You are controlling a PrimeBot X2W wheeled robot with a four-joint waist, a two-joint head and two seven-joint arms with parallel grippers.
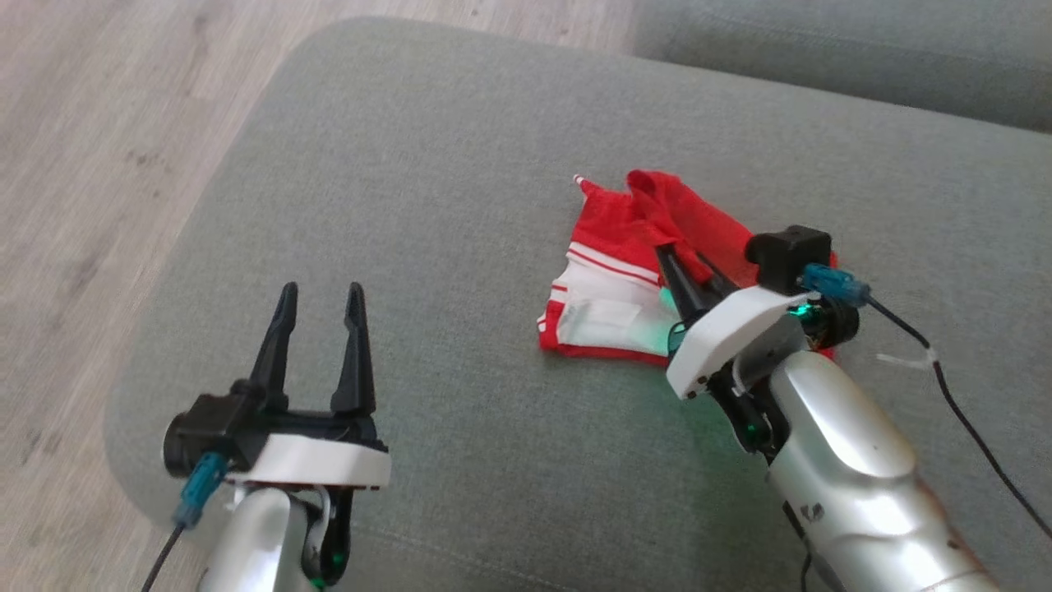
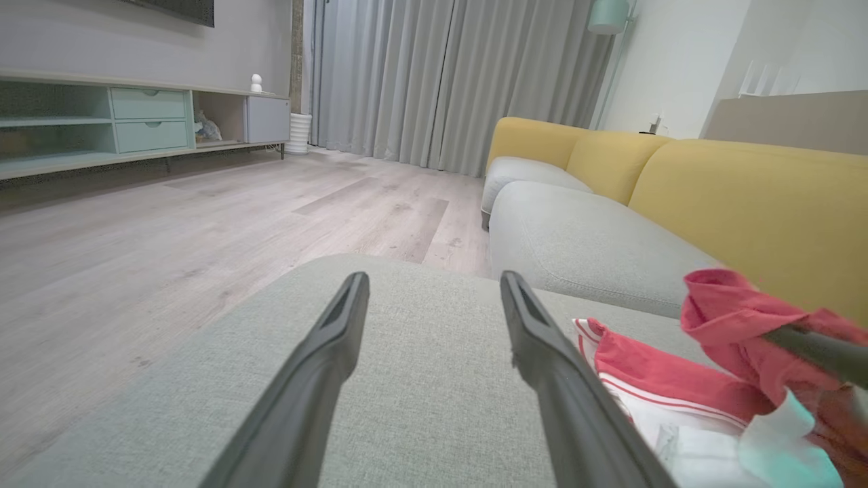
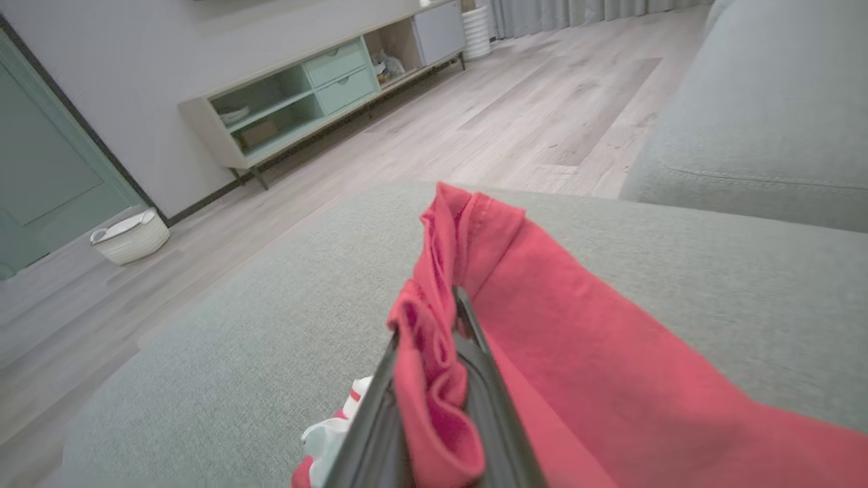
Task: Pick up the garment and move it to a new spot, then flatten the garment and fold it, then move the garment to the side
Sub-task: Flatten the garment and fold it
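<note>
right hand (image 1: 682, 267) pinches red garment (image 1: 616, 238), left hand (image 1: 320, 296) well apart.

I could read no words or numbers anywhere. The garment (image 1: 608, 230), lying on the grey cushion (image 1: 460, 164), had a white patch (image 1: 612, 314) on its near, pale side. It looked like a label, but anything on it was too blurred to make out. On the silver forearm (image 1: 855, 460) of the right arm, a small dark mark (image 1: 814, 511) like a logo was too small to read.
</note>
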